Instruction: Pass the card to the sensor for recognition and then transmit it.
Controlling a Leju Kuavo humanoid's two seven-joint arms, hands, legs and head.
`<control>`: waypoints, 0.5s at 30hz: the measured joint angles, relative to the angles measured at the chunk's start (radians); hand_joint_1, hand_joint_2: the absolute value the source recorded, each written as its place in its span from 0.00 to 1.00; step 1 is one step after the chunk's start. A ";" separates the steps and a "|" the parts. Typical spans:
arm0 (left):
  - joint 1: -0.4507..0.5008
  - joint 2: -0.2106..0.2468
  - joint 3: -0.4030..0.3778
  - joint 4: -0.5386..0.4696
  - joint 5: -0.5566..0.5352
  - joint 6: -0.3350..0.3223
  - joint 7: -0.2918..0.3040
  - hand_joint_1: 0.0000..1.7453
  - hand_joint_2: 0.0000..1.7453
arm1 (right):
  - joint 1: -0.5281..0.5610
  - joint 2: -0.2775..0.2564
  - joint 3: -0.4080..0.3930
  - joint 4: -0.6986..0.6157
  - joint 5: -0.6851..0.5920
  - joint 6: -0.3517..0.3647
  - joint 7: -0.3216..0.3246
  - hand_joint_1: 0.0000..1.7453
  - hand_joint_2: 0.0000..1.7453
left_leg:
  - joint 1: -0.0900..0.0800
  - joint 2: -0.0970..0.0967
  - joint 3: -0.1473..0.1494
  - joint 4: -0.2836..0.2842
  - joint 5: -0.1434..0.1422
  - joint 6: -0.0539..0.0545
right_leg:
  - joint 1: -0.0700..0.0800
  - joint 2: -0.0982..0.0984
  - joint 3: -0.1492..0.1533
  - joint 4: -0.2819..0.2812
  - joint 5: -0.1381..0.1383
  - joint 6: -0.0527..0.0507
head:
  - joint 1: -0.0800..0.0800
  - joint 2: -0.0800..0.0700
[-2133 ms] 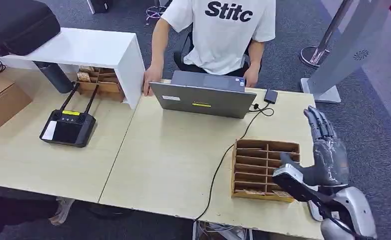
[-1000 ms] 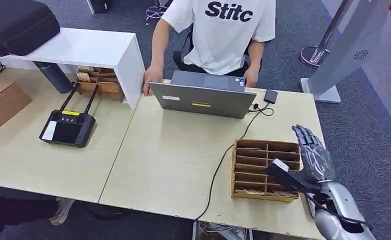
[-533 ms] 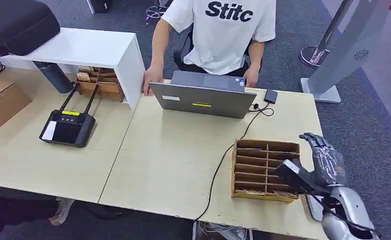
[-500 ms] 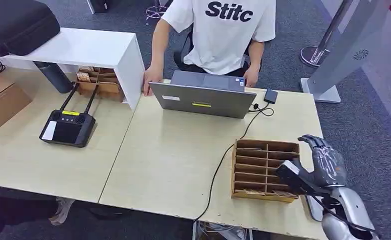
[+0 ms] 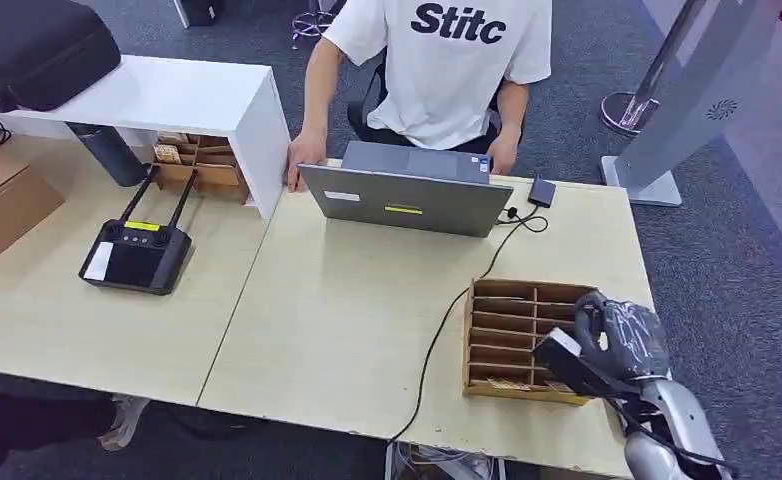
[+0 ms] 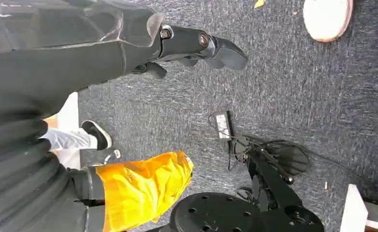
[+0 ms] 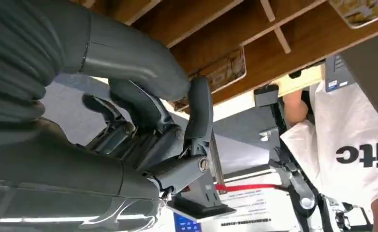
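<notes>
Since two seconds earlier, the right hand (image 5: 622,338) had dropped from an upright, raised pose beside the wooden slotted box (image 5: 527,340) to a lowered one, fingers curled forward over the box's right-hand compartments.

Taking the wooden slotted box as landmark: the light table (image 5: 347,320) spread wide and bare to its left, a black cable (image 5: 447,320) running along that side toward the laptop (image 5: 407,200) further back, where a person in a white shirt (image 5: 447,60) sat. On the box's right, only a narrow strip of tabletop remained before the table edge and the grey carpet (image 5: 737,290). Its near side lay just short of the table's front edge. Far off to the left sat a black controller (image 5: 135,252) and a white shelf (image 5: 167,100).

Cards (image 7: 221,72) lay in the box's compartments, one just beyond the right hand's fingertips in the right wrist view; whether the fingers touched it I could not tell. Those fingers were bent inward with the thumb across them, and nothing could be made out in their grasp.

The left hand (image 6: 196,46) hung over the carpet, fingers open, holding nothing.
</notes>
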 joint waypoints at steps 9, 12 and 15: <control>0.000 0.000 0.000 0.000 0.002 -0.003 0.001 0.00 1.00 | 0.000 0.008 0.005 0.005 -0.009 -0.003 0.001 0.00 1.00 | 0.000 0.000 0.000 0.000 0.000 0.000 | 0.000 0.000 0.000 0.000 0.000 0.000 | 0.000 0.000; 0.000 0.000 0.001 0.000 -0.001 -0.008 0.001 0.00 1.00 | 0.000 0.010 0.004 0.005 -0.010 -0.003 0.001 0.00 1.00 | 0.000 0.000 0.000 0.000 0.000 0.000 | 0.000 0.000 0.000 0.000 0.000 0.000 | 0.000 0.000; 0.000 0.000 0.002 0.000 -0.007 -0.010 0.001 0.00 1.00 | 0.001 0.010 0.002 0.005 -0.010 -0.006 0.001 0.00 1.00 | 0.000 0.000 0.000 0.000 0.000 0.000 | 0.000 0.000 0.000 0.000 0.000 0.000 | 0.000 0.000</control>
